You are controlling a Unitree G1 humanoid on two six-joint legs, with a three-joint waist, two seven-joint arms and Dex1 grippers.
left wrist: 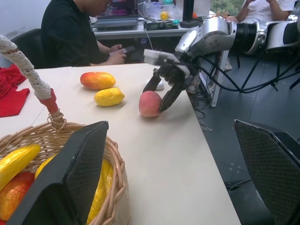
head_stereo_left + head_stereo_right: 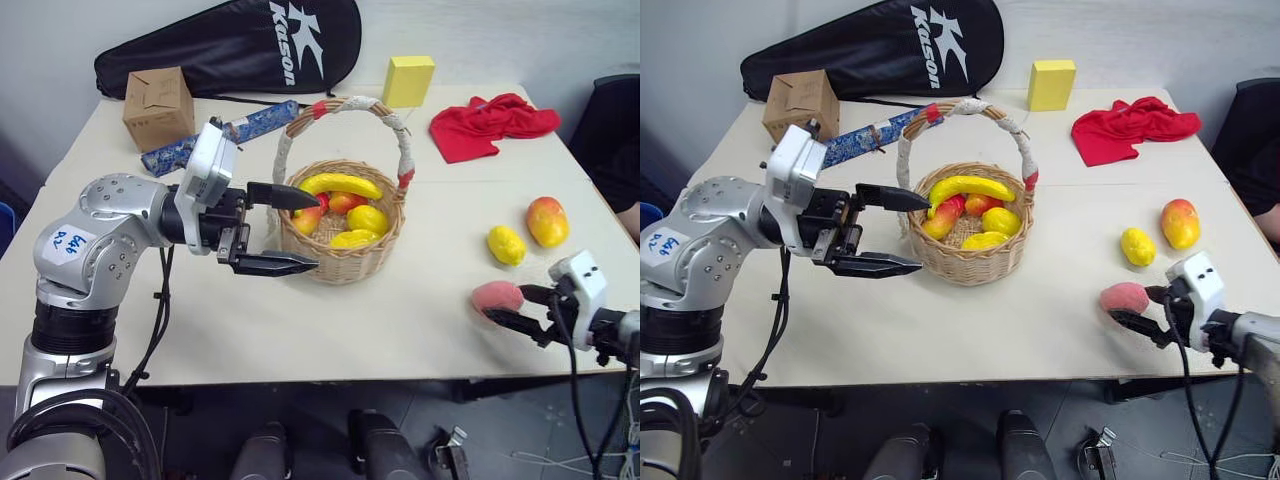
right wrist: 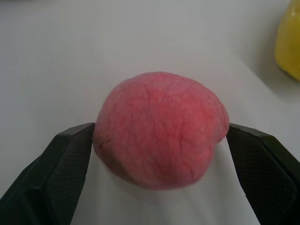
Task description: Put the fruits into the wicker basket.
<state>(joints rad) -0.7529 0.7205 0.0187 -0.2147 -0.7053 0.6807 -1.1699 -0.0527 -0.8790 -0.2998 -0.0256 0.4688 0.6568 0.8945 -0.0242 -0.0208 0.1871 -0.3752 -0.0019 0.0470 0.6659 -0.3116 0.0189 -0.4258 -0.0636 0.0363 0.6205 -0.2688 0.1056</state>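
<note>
Standing near the middle of the table [image 2: 300, 340]: one wicker basket [image 2: 345, 255], round, tan, with an arched handle wrapped in white cord and red bands. Contents: one yellow banana [image 2: 342, 184] lying across the top, two yellow rounded fruits [image 2: 367, 219] beneath it, and two orange-red fruits [image 2: 346, 202], partly hidden; five pieces counted.

Fruits outside the basket, all on the table's right part: three. One yellow lemon [image 2: 506, 245] and one orange-red-and-yellow mango [image 2: 547, 221], just beside each other; one pink-red peach [image 2: 497, 297] nearer the table's front edge, apart from the other two.

Grippers: two. Left gripper [image 2: 296, 231] level beside the basket's left wall, its two black fingers spread wide, one at the rim and one lower by the wall, holding nothing. Right gripper [image 3: 159, 154] at the peach, one finger on each side of it, both against its sides or very nearly so; whether they press it cannot be told, and the peach rests on the table.

Other items at the table's far side: one cardboard box [image 2: 158, 107], one blue patterned wrapped item [image 2: 222, 134], one black racket bag [image 2: 230, 45], one yellow block [image 2: 409, 80], one red cloth [image 2: 490, 122].

A person in a black top [image 1: 75, 35] sits past the table's right end.
</note>
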